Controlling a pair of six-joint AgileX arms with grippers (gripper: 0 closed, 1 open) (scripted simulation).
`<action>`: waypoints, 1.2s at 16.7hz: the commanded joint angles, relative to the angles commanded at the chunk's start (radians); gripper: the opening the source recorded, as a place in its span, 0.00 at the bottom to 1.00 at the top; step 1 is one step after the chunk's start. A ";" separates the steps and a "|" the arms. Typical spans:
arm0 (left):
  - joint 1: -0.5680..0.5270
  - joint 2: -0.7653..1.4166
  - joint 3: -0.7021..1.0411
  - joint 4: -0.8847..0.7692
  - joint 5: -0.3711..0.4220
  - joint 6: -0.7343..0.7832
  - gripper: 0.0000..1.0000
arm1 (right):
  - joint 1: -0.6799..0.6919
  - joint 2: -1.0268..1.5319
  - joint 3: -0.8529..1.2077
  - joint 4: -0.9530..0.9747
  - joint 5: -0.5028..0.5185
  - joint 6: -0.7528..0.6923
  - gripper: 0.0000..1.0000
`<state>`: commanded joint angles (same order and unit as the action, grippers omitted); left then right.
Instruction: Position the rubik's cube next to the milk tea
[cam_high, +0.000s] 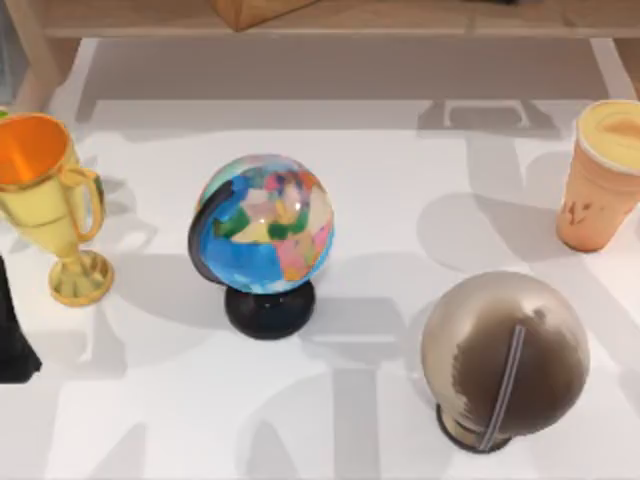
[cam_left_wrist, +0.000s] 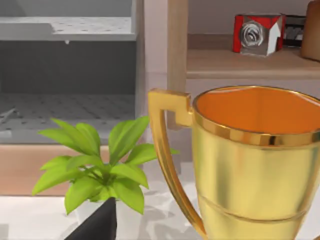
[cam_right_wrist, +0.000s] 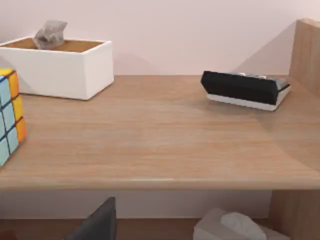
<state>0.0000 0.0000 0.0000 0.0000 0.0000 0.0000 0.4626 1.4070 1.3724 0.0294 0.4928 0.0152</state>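
The milk tea, an orange cup with a pale top, stands at the table's back right. The rubik's cube is on the wooden shelf. My left gripper is a black shape at the table's left edge, just in front of the gold trophy. A dark part of my left gripper shows low in the left wrist view, in front of the trophy. A dark part of my right gripper shows in the right wrist view, facing a wooden shelf.
A coloured globe on a black foot stands mid-table. The milk tea is at the back right. A green plant is beside the trophy. On the shelf sit the rubik's cube, a white box and a black case.
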 joint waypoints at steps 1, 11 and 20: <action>0.000 0.000 0.000 0.000 0.000 0.000 1.00 | 0.031 0.100 0.097 0.002 0.032 0.001 1.00; 0.000 0.000 0.000 0.000 0.000 0.000 1.00 | 0.216 0.663 0.645 0.011 0.219 0.003 1.00; 0.000 0.000 0.000 0.000 0.000 0.000 1.00 | 0.182 0.684 0.689 -0.012 0.186 0.001 1.00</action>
<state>0.0000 0.0000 0.0000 0.0000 0.0000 0.0000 0.6450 2.0912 2.0618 0.0178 0.6788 0.0159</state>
